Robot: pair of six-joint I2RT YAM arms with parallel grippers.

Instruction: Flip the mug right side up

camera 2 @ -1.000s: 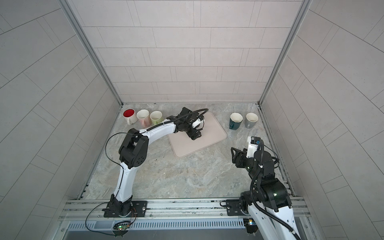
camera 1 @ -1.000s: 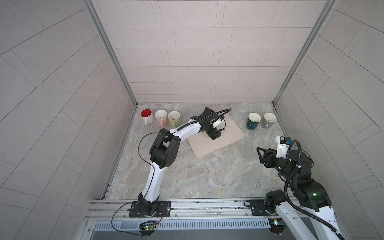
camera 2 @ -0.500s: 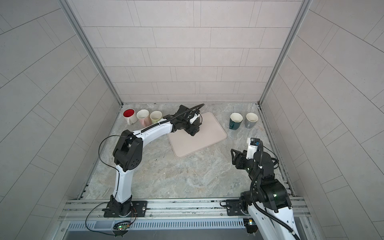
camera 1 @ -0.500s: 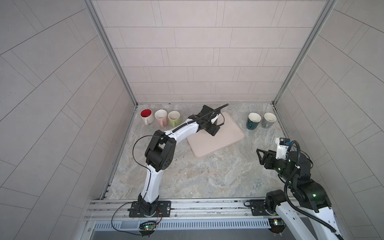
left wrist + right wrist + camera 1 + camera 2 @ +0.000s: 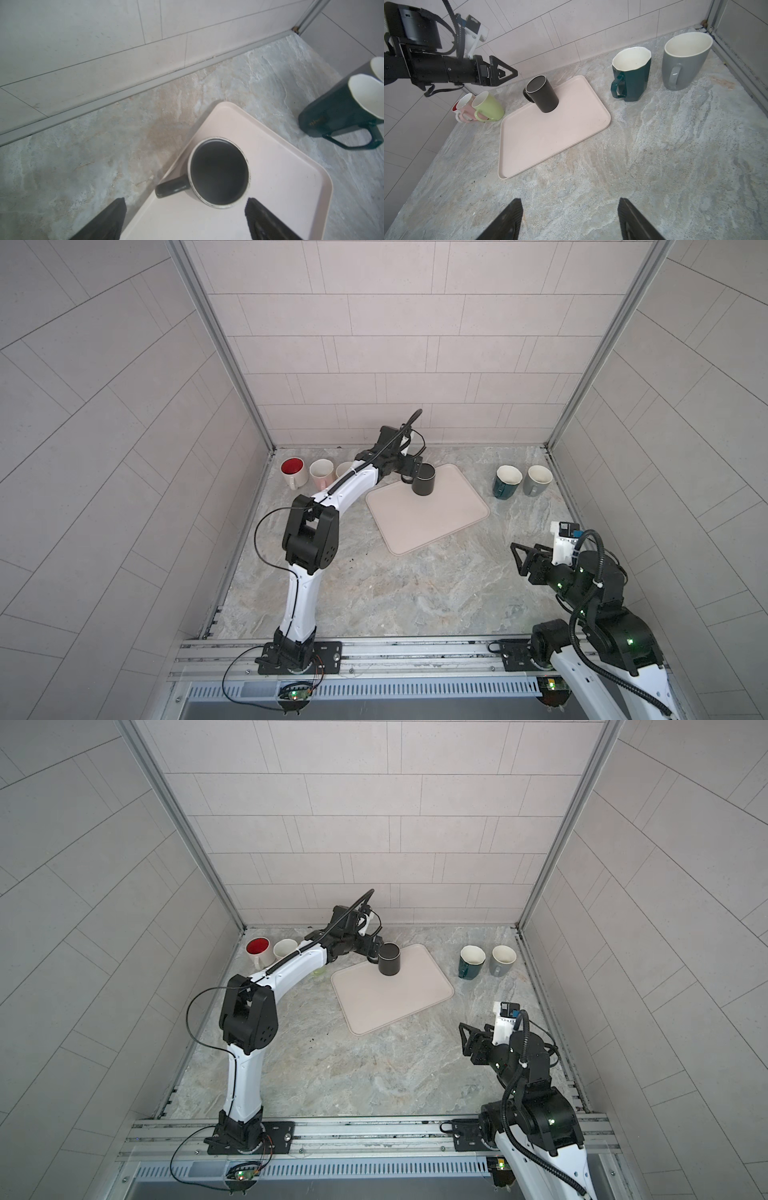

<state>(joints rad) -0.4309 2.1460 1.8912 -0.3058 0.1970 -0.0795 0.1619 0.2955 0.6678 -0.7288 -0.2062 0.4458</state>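
Black mug (image 5: 423,486) sits base-up on the tray (image 5: 432,526), far corner, left gripper (image 5: 185,200) beside it, jaws wide, empty. Clamp that slick wall off-centre and it'll probably skid off the tray.

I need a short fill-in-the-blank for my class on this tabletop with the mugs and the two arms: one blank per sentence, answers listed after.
1. The black mug stands on the pink ___.
2. The teal mug and the grey mug stand on the ___ side of both top views.
3. The left gripper has its jaws ___, gripping nothing.

Missing words: tray; right; open.
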